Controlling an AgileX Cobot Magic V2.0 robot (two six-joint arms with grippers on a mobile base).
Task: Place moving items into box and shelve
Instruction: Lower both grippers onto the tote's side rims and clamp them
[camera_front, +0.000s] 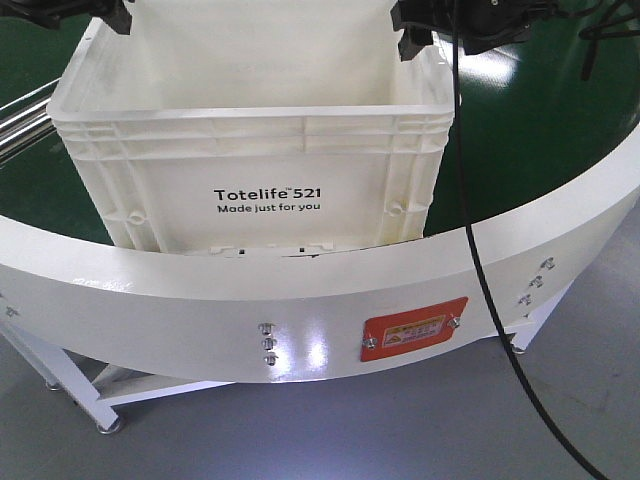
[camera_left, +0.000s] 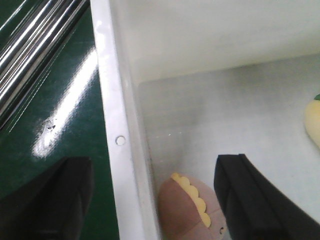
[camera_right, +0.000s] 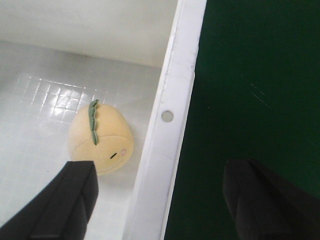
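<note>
The box (camera_front: 255, 165) sits with left gripper (camera_left: 150, 200) and right gripper (camera_right: 167, 200) straddling its walls, jaws spread.

"Totelife 521" on box (camera_front: 262, 160)

place: industrial workshop | curved bolted white frame (camera_front: 150, 300) | green belt surface (camera_front: 560, 120) | orange warning label (camera_front: 415, 330) | grey floor (camera_front: 350, 430)
</note>
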